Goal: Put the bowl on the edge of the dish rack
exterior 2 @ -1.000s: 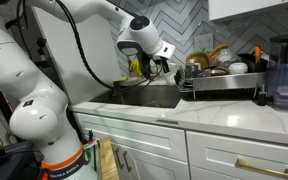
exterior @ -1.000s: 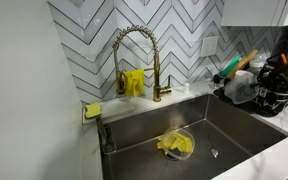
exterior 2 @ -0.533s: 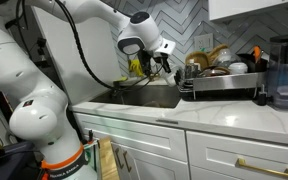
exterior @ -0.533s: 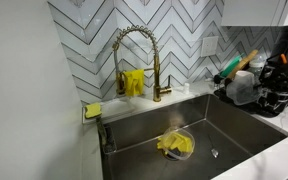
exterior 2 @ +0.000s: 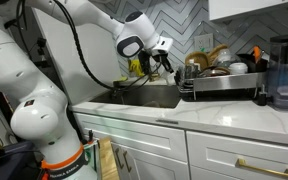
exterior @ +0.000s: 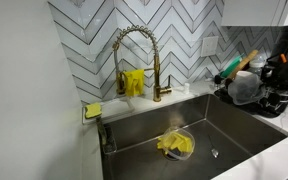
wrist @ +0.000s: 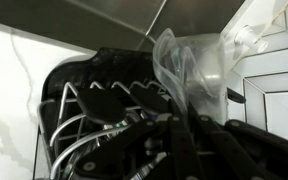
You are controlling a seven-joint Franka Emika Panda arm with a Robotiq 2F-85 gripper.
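The gripper (exterior 2: 168, 62) is clenching the rim of the glassy bowl (wrist: 192, 62), holding it tilted at the sink-side end of the dish rack (exterior 2: 224, 86), which is carrying crowded dishes. In the sink (exterior: 234, 130), another clear bowl (exterior: 180, 150) is holding a yellow cloth (exterior: 171, 145).

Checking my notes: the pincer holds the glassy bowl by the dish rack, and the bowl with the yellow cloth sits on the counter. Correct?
No. The bowl with the yellow cloth lies in the sink, as an exterior view shows. The pincer does hold the glassy bowl by the dish rack.
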